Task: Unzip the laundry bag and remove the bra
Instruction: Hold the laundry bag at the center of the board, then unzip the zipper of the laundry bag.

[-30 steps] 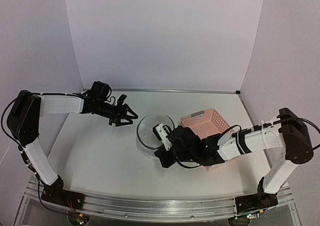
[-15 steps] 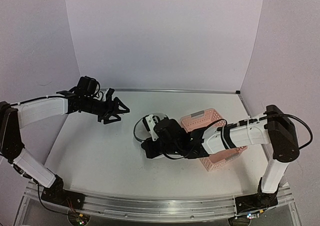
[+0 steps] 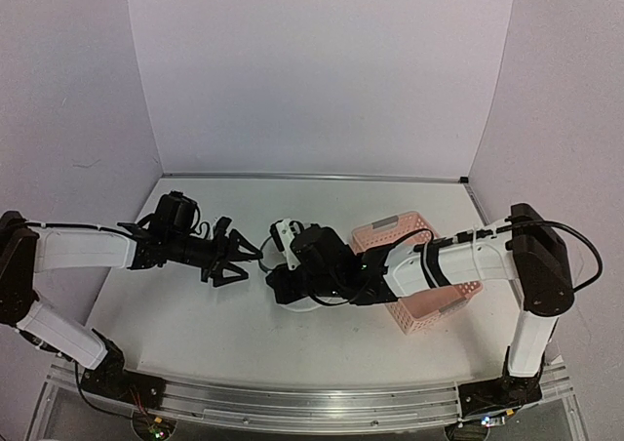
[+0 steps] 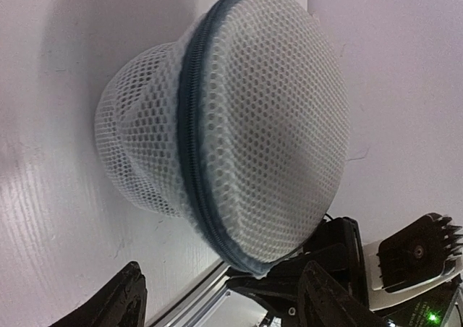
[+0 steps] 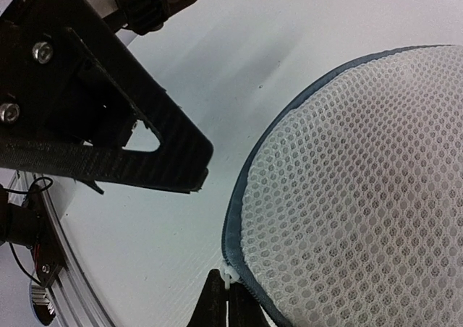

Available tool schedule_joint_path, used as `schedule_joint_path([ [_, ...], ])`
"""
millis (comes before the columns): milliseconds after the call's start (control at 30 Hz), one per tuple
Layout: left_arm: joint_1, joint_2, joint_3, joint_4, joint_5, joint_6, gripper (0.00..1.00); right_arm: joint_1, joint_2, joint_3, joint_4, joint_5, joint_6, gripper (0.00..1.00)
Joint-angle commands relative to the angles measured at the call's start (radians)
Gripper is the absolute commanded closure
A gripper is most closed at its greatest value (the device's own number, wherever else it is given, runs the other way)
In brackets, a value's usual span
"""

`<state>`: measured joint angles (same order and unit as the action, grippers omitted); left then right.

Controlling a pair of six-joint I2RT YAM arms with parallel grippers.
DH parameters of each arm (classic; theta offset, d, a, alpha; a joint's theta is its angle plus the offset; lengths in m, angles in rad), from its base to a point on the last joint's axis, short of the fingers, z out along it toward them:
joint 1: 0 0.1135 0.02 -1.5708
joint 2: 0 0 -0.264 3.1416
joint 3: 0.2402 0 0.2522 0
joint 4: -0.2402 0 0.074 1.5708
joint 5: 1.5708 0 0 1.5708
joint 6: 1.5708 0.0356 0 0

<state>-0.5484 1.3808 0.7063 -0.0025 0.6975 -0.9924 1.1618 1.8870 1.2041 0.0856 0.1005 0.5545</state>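
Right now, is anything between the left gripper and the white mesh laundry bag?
Nothing visible. The open left gripper faces the white mesh laundry bag across bare white table. The right gripper sits off to the side at the bag's dark zipper rim, out of that path.

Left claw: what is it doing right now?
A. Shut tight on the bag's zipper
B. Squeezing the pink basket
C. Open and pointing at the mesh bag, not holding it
C: the left claw has its fingers spread wide, and the mesh bag sits just ahead of them, not gripped. The pink basket is over by the other arm.
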Motion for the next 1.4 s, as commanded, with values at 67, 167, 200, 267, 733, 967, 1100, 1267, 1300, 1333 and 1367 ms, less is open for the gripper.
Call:
schedule_joint_path([
  [67, -0.056, 0.071, 0.046, 0.192, 0.013, -0.085, 0.28, 0.003, -0.006, 0.022, 0.025, -0.018, 0.002, 1.0],
  [167, -0.073, 0.104, 0.056, 0.216, 0.008, -0.101, 0.29, 0.003, -0.017, 0.008, 0.026, -0.011, 0.001, 1.0],
  [200, -0.077, 0.112, 0.059, 0.22, 0.006, -0.105, 0.29, 0.003, -0.02, 0.004, 0.026, -0.009, 0.001, 1.0],
  [267, -0.08, 0.126, 0.059, 0.228, 0.0, -0.115, 0.3, 0.003, -0.026, -0.002, 0.027, -0.007, -0.002, 1.0],
  [733, -0.08, 0.179, 0.06, 0.287, -0.034, -0.168, 0.64, 0.003, -0.062, -0.057, 0.056, -0.028, -0.021, 1.0],
  [967, -0.08, 0.199, 0.072, 0.304, -0.024, -0.175, 0.99, 0.003, -0.086, -0.093, 0.062, -0.023, -0.022, 1.0],
  [1100, -0.079, 0.195, 0.076, 0.306, -0.02, -0.172, 1.0, 0.003, -0.104, -0.117, 0.062, -0.008, -0.022, 1.0],
  [1267, -0.074, 0.182, 0.09, 0.305, 0.015, -0.151, 1.0, 0.003, -0.137, -0.174, 0.062, 0.036, -0.03, 1.0],
  [1300, -0.072, 0.177, 0.09, 0.305, 0.02, -0.147, 1.0, 0.003, -0.148, -0.187, 0.061, 0.047, -0.035, 1.0],
  [1333, -0.069, 0.171, 0.088, 0.305, 0.021, -0.143, 1.0, 0.003, -0.159, -0.2, 0.058, 0.061, -0.038, 1.0],
  [1367, -0.066, 0.162, 0.085, 0.305, 0.024, -0.138, 1.0, 0.003, -0.17, -0.214, 0.055, 0.076, -0.042, 1.0],
])
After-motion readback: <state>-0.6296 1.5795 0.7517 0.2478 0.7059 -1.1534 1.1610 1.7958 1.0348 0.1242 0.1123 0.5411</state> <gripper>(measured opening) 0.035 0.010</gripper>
